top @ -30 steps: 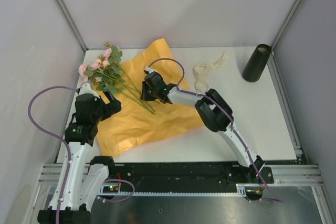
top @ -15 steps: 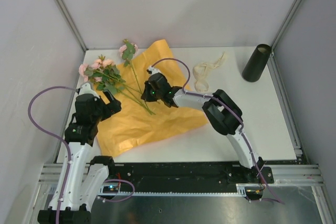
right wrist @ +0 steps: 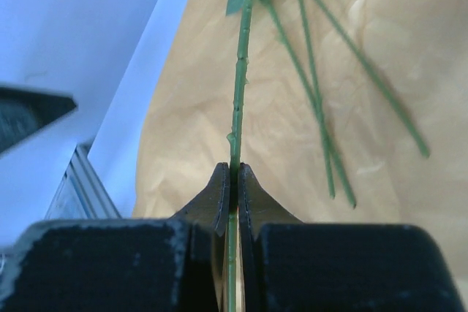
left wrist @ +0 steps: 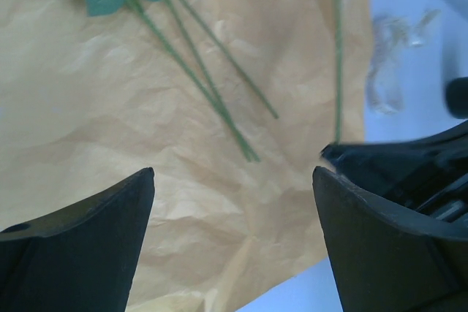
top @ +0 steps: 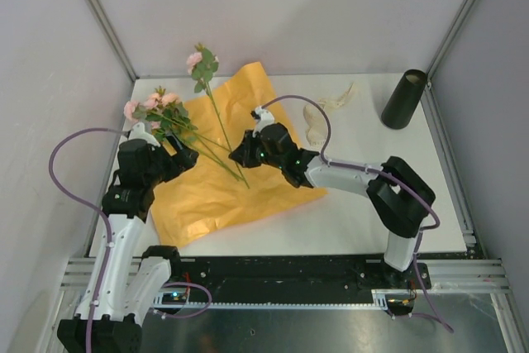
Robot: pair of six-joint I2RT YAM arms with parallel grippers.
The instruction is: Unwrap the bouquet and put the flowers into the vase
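Right pincer clamped on one flower stem above the paper, its bloom past the paper's far edge. Left pincer wide, nothing in it, over the paper's left side. Other flowers lie across the paper's far-left corner. Ribbon just right of the paper; vase upright on the tabletop, well right of the paper.

Left fingers wide apart; right arm outstretched leftward, right fingers pinched.

right wrist: stem ran off top edge past paper, bloom unseen | left wrist: ribbon beside paper was blurred | vase beyond paper was cut by right edge
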